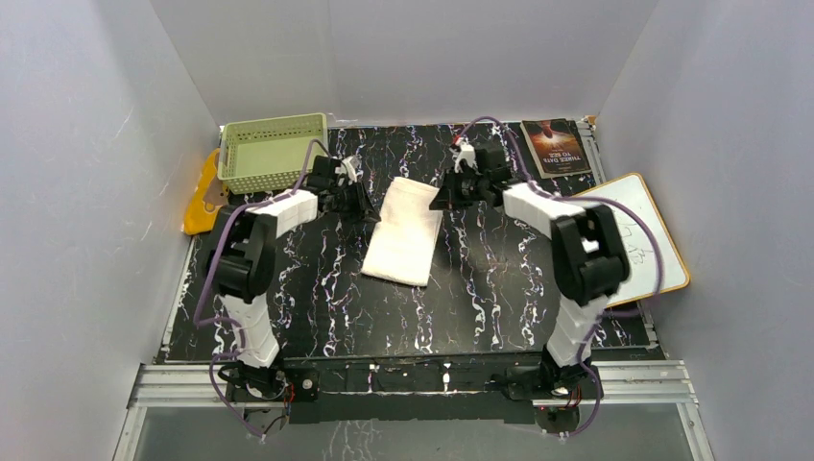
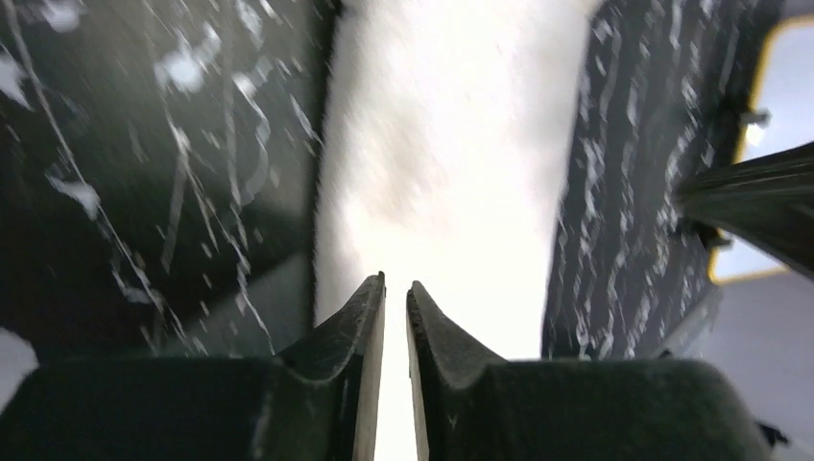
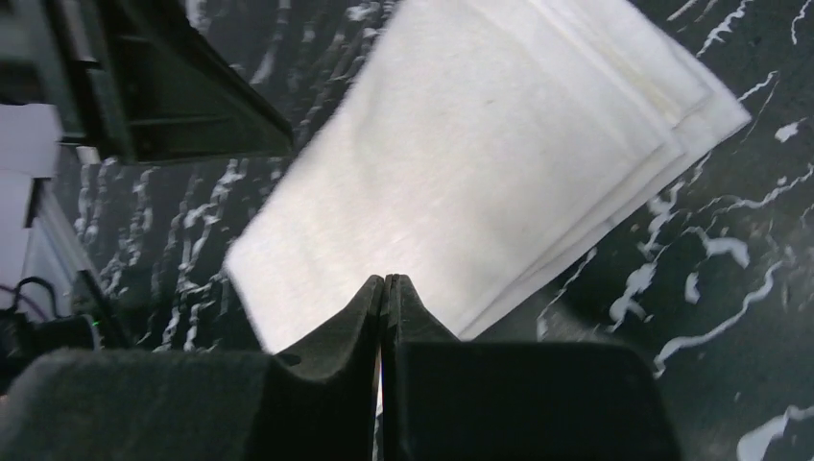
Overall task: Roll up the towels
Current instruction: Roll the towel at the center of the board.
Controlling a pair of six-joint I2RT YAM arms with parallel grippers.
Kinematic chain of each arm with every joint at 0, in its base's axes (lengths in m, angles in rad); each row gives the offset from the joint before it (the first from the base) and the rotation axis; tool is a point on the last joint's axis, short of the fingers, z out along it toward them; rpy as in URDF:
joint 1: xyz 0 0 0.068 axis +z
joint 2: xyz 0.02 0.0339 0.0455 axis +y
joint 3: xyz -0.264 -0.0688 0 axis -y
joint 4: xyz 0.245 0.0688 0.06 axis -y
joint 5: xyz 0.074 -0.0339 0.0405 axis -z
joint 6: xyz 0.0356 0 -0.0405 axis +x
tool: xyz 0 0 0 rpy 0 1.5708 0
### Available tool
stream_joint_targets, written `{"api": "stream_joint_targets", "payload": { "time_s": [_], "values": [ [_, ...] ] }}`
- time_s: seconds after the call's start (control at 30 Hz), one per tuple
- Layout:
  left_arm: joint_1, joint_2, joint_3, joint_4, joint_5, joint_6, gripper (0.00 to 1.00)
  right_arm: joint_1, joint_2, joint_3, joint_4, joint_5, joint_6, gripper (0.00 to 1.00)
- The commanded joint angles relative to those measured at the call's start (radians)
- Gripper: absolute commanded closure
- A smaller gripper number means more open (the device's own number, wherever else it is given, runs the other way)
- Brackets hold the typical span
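The cream-white towel (image 1: 405,231) lies folded flat in a long strip on the black marbled mat, and shows in both wrist views (image 2: 451,144) (image 3: 480,163). My left gripper (image 1: 365,206) is low at the left of the towel's far end; its jaws stand a narrow gap apart and hold nothing (image 2: 395,288). My right gripper (image 1: 441,200) is at the right of the far end, shut and empty, with its tips over the towel's edge (image 3: 385,280). An orange-yellow plastic object lies at the far left beside the basket, partly hidden.
A pale green slotted basket (image 1: 272,151) stands at the back left. A dark book (image 1: 556,147) lies at the back right, and a whiteboard (image 1: 643,240) leans at the right edge. White walls close in on three sides.
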State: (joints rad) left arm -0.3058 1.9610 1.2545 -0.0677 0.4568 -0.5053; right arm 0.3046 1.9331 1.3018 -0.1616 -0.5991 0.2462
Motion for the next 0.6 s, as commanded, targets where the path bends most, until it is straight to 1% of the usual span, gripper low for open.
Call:
{"api": "stream_joint_targets", "payload": {
  "time_s": [0.0, 0.07, 0.13, 0.27, 0.4, 0.57],
  "values": [
    [-0.001, -0.209, -0.157, 0.058, 0.205, 0.027, 0.88, -0.001, -0.266, -0.189, 0.253, -0.084, 0.146, 1.00],
    [-0.001, -0.255, -0.243, 0.110, 0.278, 0.012, 0.94, 0.006, -0.297, -0.274, 0.310, -0.152, 0.225, 1.00],
    [-0.001, -0.284, -0.312, 0.161, 0.329, -0.002, 0.99, 0.041, -0.311, -0.343, 0.354, -0.152, 0.274, 1.00],
    [-0.001, -0.279, -0.374, 0.221, 0.374, -0.027, 1.00, 0.111, -0.282, -0.428, 0.441, -0.103, 0.345, 1.00],
    [-0.001, -0.236, -0.373, 0.249, 0.362, -0.024, 1.00, 0.145, -0.186, -0.425, 0.575, -0.138, 0.429, 1.00],
    [-0.001, -0.186, -0.336, 0.230, 0.358, 0.005, 1.00, 0.196, -0.089, -0.374, 0.597, -0.155, 0.452, 1.00]
  ]
}}
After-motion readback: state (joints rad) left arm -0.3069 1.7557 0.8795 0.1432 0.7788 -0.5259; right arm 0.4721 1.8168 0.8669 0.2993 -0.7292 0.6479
